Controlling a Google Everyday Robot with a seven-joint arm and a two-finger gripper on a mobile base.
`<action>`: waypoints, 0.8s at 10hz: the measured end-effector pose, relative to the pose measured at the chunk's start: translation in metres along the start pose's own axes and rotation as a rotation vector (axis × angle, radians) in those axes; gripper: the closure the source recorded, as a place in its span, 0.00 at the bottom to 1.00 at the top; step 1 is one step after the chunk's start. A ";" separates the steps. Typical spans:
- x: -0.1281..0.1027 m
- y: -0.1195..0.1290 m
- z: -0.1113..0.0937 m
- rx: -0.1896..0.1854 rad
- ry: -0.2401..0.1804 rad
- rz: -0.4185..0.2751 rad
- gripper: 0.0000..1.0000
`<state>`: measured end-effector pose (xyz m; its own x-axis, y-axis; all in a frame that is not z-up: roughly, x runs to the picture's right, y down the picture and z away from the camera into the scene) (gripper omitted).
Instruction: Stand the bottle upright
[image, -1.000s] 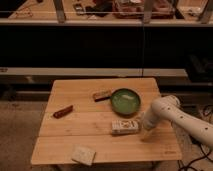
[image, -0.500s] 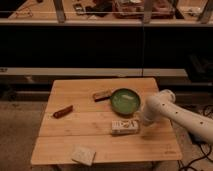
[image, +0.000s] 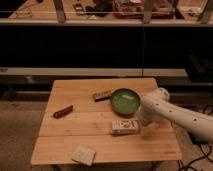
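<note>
One container stands on the wooden table (image: 75, 132): a round green bowl (image: 125, 101), shallow and smooth, set at the far right of the top. Its inside shows only its own glossy green surface. Four loose things lie around it, one of each. The bottle (image: 125, 127) lies on its side just near of the bowl, lengthwise left to right. It is whitish and flat-sided with a dark printed label, and it is about as long as the bowl is wide. A small brown rectangular bar (image: 101, 95) lies just left of the bowl, tilted slightly. A slim reddish-brown piece (image: 63, 111) lies farther left, set at a slant and well apart from the rest. A square tan block (image: 83, 155), sponge-like in look, sits at the near edge, left of centre. The tabletop is pale timber laid in long planks that run left to right, with rounded corners. One white arm (image: 172, 114), smooth and tubular, reaches in from the right and bends down over the table's right side. The gripper (image: 141, 121) is low at the bottle's right end, just beside it, between bowl and bottle. Whether it is wide or narrow cannot be told, but it is holding nothing.
</note>
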<state>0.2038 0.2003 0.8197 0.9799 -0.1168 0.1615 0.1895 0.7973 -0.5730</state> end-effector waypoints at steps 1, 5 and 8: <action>0.000 0.000 0.001 -0.003 0.004 0.005 0.35; 0.002 -0.002 0.005 0.007 0.008 0.022 0.35; 0.014 0.001 0.006 0.012 0.036 0.039 0.35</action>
<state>0.2169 0.2034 0.8263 0.9882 -0.1068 0.1101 0.1508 0.8089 -0.5683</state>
